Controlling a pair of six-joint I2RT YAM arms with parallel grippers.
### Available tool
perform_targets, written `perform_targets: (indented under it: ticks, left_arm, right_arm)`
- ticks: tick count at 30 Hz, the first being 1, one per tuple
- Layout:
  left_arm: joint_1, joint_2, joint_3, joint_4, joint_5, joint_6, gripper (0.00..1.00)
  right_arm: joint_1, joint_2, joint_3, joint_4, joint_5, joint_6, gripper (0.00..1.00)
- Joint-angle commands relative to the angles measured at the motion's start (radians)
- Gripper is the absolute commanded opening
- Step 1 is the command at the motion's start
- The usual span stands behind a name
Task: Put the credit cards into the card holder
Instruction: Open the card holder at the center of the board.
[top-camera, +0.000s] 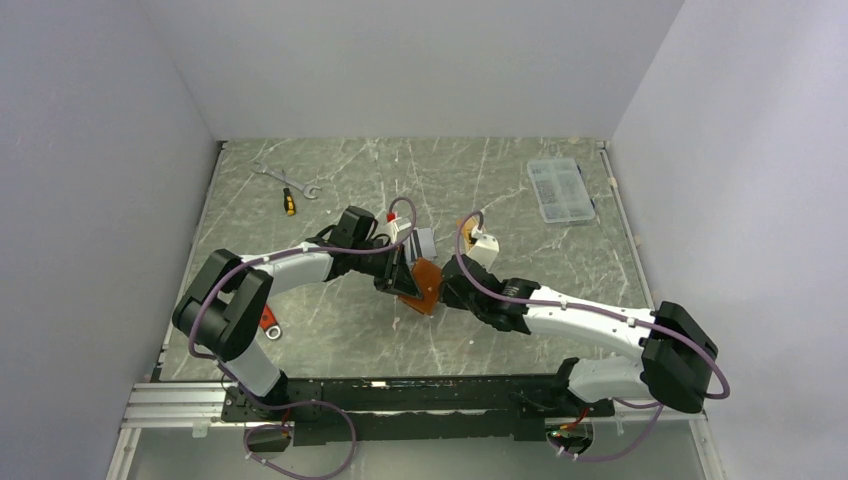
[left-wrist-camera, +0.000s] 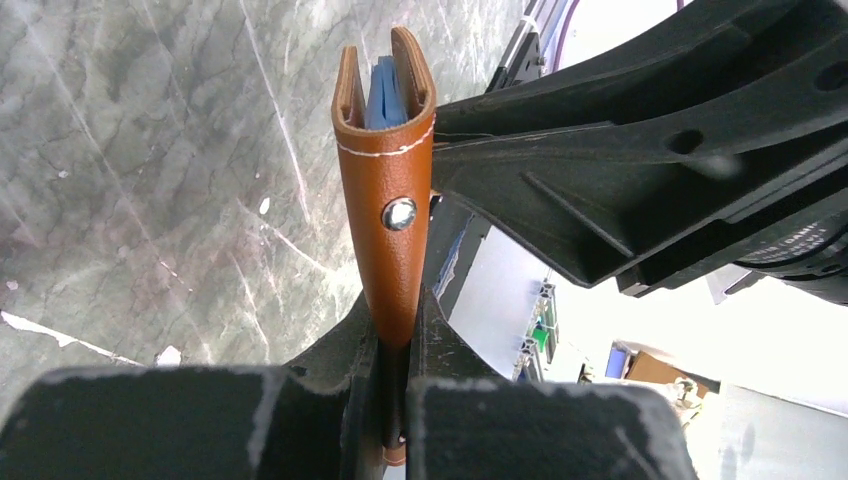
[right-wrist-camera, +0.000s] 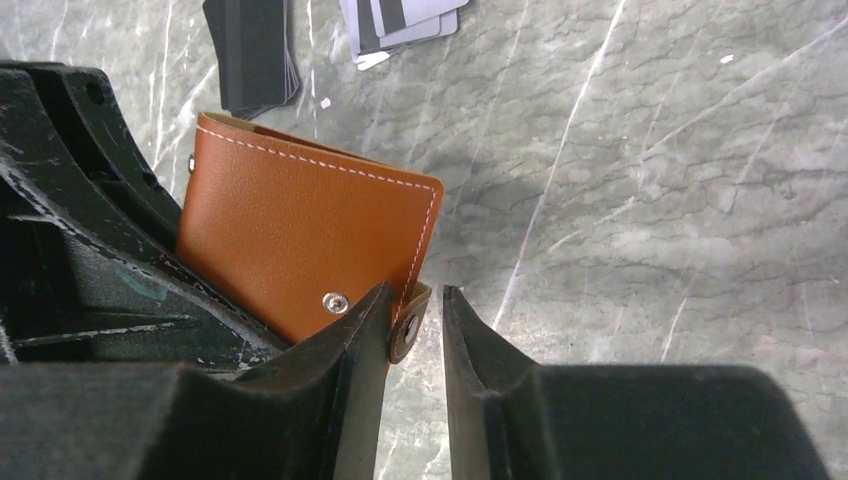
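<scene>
At the upper left of the top view a wrench (top-camera: 285, 178) and a screwdriver (top-camera: 290, 201) lie on the tabletop (top-camera: 330, 330), well apart from the work. Toward the centre, the left end effector (left-wrist-camera: 398, 335) is clamped tight on one edge of the card holder (left-wrist-camera: 385, 200). It holds the holder up on edge, with the leaves slightly parted and the blue-grey lining showing. Just right of it, the right end effector (right-wrist-camera: 418, 310) stands narrowly open with the snap tab (right-wrist-camera: 407, 322) between its fingers; whether the tab touches a finger is hard to tell. The credit cards (right-wrist-camera: 250, 50) lie flat at the top of the right wrist view, black stack left, silver ones right. The holder looks light, soft and springy, so the tab seems the best place to pull it open. The cards look thin, stiff and slick, and are best taken by an edge. A clear box (top-camera: 561, 188) sits at the upper right.
</scene>
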Motion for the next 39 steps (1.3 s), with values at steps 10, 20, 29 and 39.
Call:
perform_targets:
  ticks: [10, 20, 29, 39]
  left_arm:
    - [-0.007, -0.039, 0.000, 0.082, 0.046, -0.041, 0.03]
    - [-0.008, -0.051, 0.026, -0.106, -0.075, 0.128, 0.99]
    - [-0.024, -0.109, 0.097, -0.347, -0.314, 0.424, 0.99]
    - [0.186, -0.114, 0.188, -0.481, -0.356, 0.536, 0.99]
  right_arm:
    - [-0.003, 0.030, 0.000, -0.060, 0.018, 0.068, 0.00]
    - [-0.004, -0.102, -0.075, 0.006, -0.017, -0.039, 0.00]
    - [-0.001, -0.065, -0.138, 0.016, -0.158, -0.064, 0.00]
    - [-0.088, -0.159, -0.094, -0.111, -0.103, -0.145, 0.40]
